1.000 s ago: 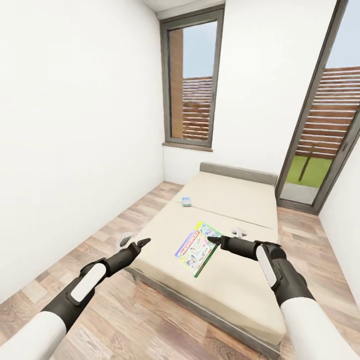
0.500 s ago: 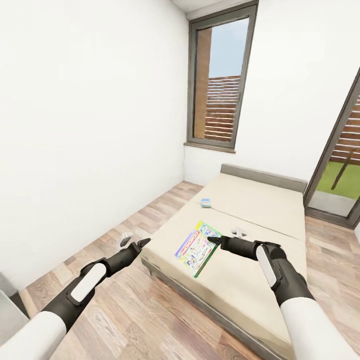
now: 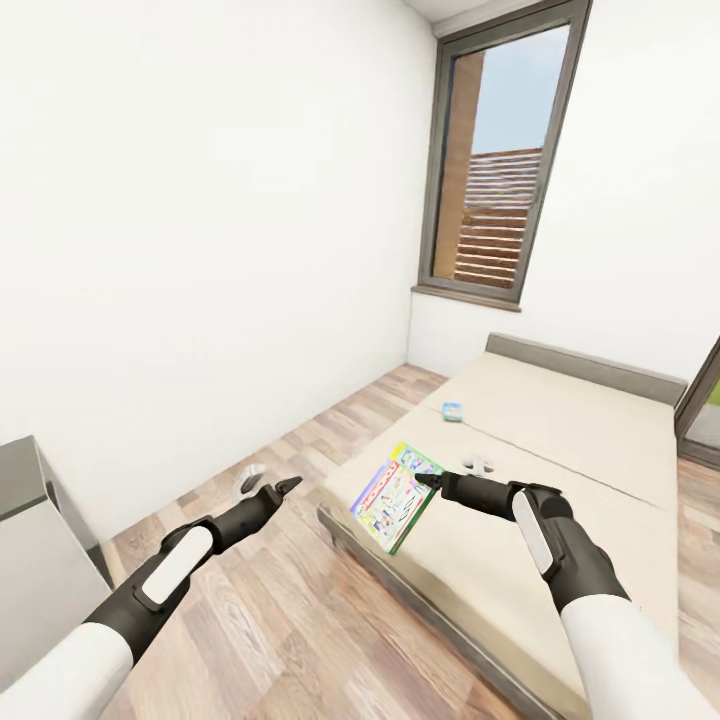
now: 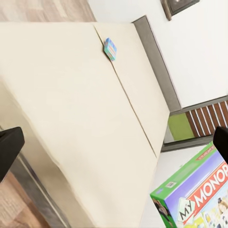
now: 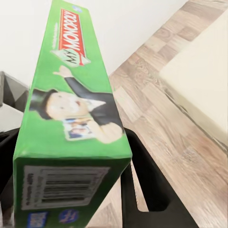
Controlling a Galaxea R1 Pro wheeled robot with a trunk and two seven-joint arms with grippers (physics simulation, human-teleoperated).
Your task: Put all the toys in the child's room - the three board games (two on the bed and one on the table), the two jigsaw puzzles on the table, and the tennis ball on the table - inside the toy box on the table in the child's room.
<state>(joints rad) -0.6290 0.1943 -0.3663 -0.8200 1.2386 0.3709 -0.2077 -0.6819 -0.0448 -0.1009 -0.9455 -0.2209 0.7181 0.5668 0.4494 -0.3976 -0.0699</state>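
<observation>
With the right gripper [image 3: 428, 482] clamped on the Monopoly box [image 3: 395, 496] and the left gripper [image 3: 280, 488] empty, fingers seemingly apart, the view has swung left off the bed [image 3: 560, 470], where the blue game box [image 3: 452, 412] lies, probably toward the table [image 3: 30, 540].

Glossy printed card Monopoly box [image 3: 394, 496], matt cloth mattress [image 3: 560, 470], wood-plank floor [image 3: 290, 620].

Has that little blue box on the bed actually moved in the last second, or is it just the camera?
No. The blue box sits at the same spot beside the seam of the mattress; the whole picture slid right because the camera turned.
</observation>
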